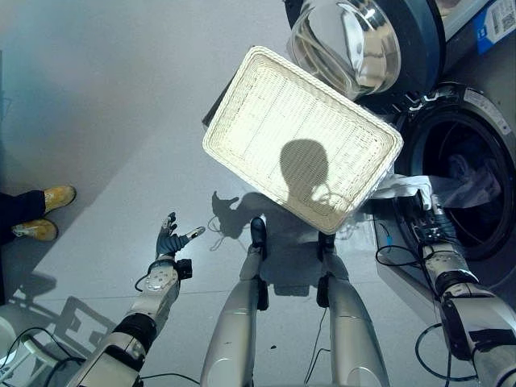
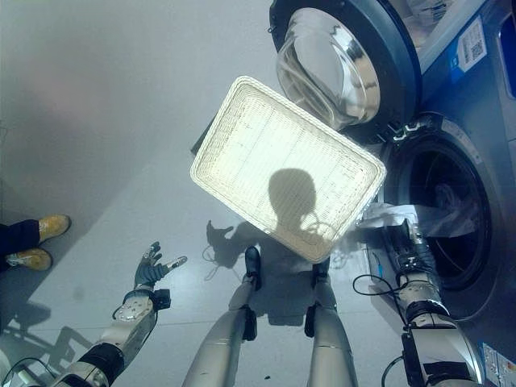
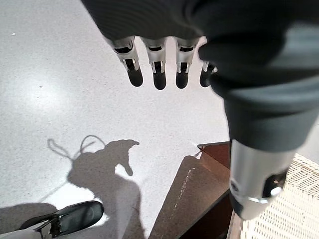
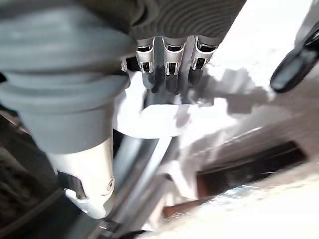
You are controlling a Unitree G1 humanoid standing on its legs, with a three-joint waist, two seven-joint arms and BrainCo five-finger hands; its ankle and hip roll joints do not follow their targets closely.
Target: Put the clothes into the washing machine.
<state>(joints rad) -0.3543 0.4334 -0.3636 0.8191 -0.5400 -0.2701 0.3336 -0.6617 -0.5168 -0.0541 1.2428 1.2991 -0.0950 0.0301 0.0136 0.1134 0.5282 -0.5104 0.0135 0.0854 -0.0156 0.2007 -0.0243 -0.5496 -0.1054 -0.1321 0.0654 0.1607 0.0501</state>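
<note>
left robot hand (image 1: 168, 239) hangs low over the grey floor (image 1: 105, 121) down on the left side, fingers spread straight and loose, nothing in it; its wrist view has the fingertips (image 3: 159, 79) out over bare floor; right robot hand (image 1: 426, 211) is over at the washing machine (image 1: 472, 173), right at the lower rim of the drum opening, touching a white garment (image 1: 413, 185) that drapes over that rim; honestly can't tell if its fingers are closed on the cloth or just resting on it; more pale fabric (image 1: 476, 181) sits inside the dark drum; the white wicker basket (image 1: 300, 137) stands between the two arms, just left of the machine, nothing in it; past it the round glass door (image 1: 348, 44) is swung open; someone's yellow shoes (image 1: 39, 211) at the far left edge
</note>
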